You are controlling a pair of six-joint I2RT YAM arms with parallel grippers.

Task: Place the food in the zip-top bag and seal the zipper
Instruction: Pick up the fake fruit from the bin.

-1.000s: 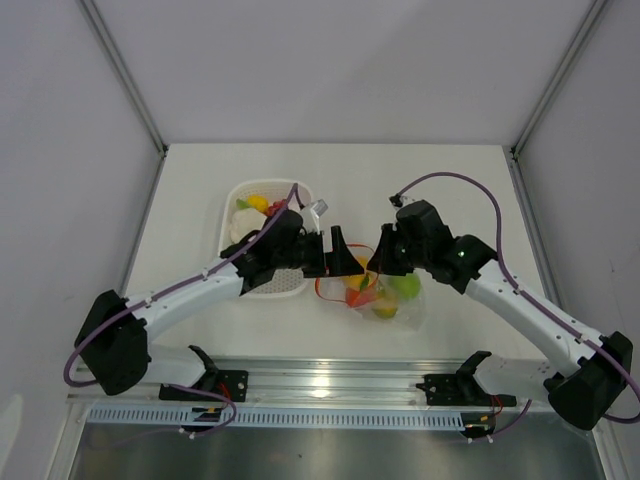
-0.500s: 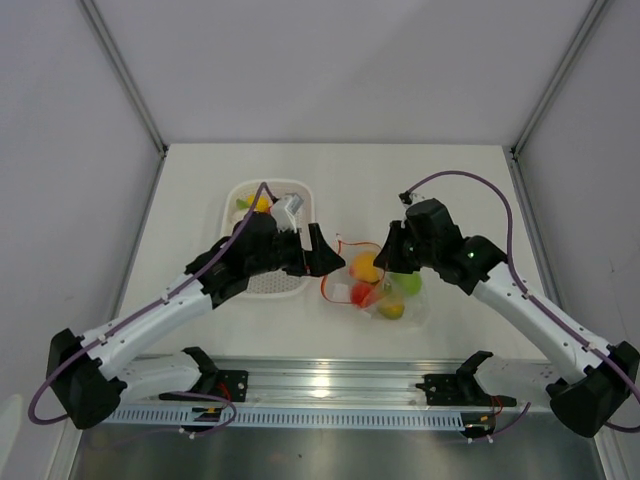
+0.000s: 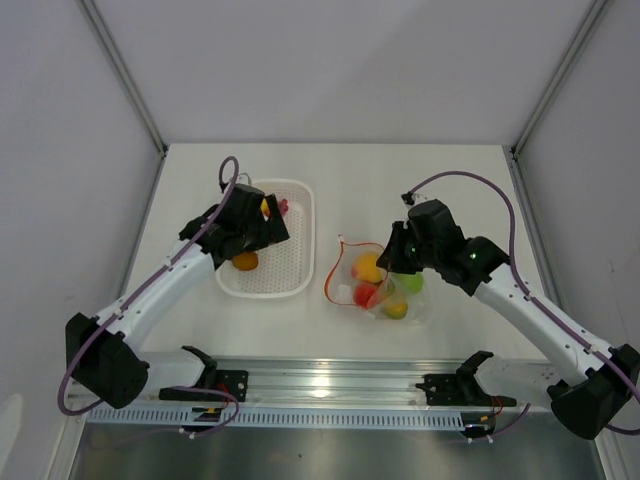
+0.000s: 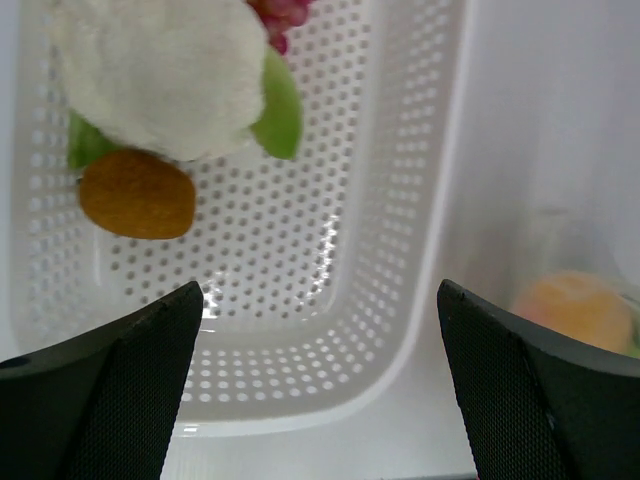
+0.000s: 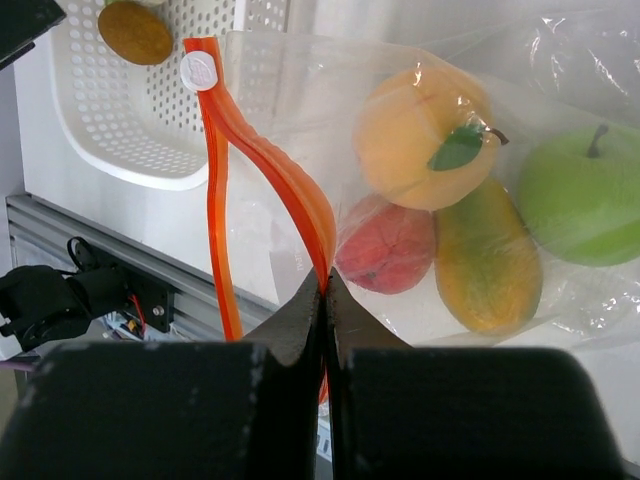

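Right gripper [image 5: 325, 285] is pinched tight on the thin orange-red zipper strip [image 5: 222, 250], apparently propping the clear crinkly zip-top bag [image 5: 290, 90] agape beside the white perforated plastic basket [image 4: 300, 405]; left gripper [image 4: 318, 290] hangs wide-spread over the white toy cauliflower [image 4: 160, 70], likely next in.
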